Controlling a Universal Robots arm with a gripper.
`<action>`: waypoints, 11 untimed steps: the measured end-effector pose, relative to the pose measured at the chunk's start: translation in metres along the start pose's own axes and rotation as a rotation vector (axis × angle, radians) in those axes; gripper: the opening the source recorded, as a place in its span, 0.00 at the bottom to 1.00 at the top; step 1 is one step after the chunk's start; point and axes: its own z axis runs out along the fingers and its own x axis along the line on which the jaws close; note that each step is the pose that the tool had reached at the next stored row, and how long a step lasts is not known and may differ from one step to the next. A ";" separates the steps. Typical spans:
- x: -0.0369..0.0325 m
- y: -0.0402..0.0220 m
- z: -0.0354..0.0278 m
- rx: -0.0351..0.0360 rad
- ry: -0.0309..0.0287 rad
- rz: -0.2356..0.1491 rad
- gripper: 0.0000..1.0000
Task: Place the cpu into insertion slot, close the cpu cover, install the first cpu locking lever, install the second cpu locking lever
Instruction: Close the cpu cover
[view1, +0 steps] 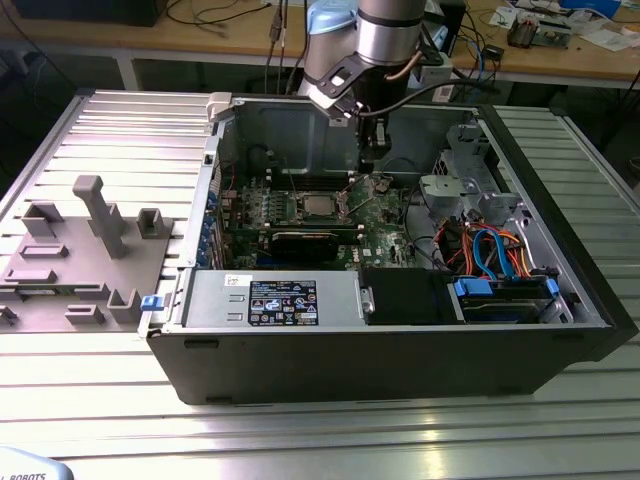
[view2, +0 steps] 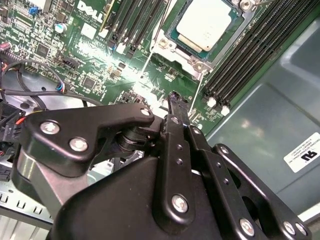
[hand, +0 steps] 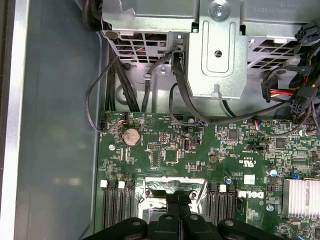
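The black linkage end effector (view2: 173, 96) hangs inside the open dark computer case (view1: 400, 350) on the ribbed metal table (view1: 300, 430). Its fingertips are pressed together w/ nothing btwn them, low over the green circuit board (view2: 100, 60) and just beside the square silvery-rimmed insertion slot (view2: 200, 65). The small flat square cpu (view2: 207, 22), silvery top up, sits in that slot and shows through the window of the thin silvery metal cpu cover (view2: 170, 42), which looks laid down over it. Two thin silvery wire levers (view2: 146, 70) run near the fingertips; whether they're latched is hard to tell, prob. not. Main risks, as I judge them: the wires are thin & springy, so a narrow tip pushing one can slip off and jab the board's small parts or the white-tabbed black memory slots (view2: 250, 55) on either side. A lever let go half-way could snap back and let the cover lift, w/ the cpu shifting on its contacts. Loose black cables (view2: 30, 75) near the linkage could snag if the arm moves, and there's little room vs. the case wall.
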 end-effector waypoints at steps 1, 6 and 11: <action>0.0000 0.0004 0.0006 0.0002 0.0000 0.000 0.11; 0.0000 0.0012 0.0022 0.0003 0.0000 0.000 0.11; 0.0000 0.0017 0.0037 0.0004 -0.0001 0.000 0.11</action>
